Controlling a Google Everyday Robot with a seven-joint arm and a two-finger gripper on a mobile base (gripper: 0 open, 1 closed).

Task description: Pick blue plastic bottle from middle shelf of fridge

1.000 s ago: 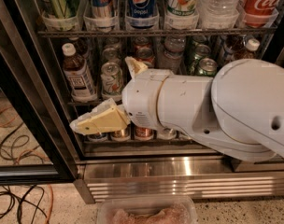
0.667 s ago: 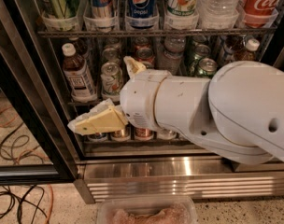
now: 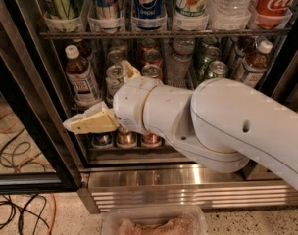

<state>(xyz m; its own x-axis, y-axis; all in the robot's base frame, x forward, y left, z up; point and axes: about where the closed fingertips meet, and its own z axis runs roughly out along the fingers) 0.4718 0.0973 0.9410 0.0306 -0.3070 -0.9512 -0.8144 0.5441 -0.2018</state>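
The blue plastic bottle (image 3: 81, 78), with white cap, brown drink and white-and-blue label, stands at the left end of the middle shelf (image 3: 83, 105) of the fridge (image 3: 188, 187). My gripper (image 3: 96, 95) is open in front of that shelf, just right of and below the bottle. One cream finger (image 3: 92, 123) points left under the bottle's base. The other finger (image 3: 130, 71) points up beside the silver cans (image 3: 114, 77). It holds nothing. My white arm (image 3: 222, 121) hides the middle of the shelf. A similar bottle (image 3: 256, 61) stands at the right end.
The upper rack (image 3: 159, 33) holds Pepsi, 7UP, Coca-Cola and a ribbed water bottle. Cans (image 3: 125, 139) sit on the lowest shelf. The black door frame (image 3: 34, 111) is at the left, cables (image 3: 16, 209) lie on the floor, and a clear plastic tub (image 3: 154, 223) is below.
My gripper and arm have shifted slightly to the left, toward the bottle. The bottle and cans have not moved.
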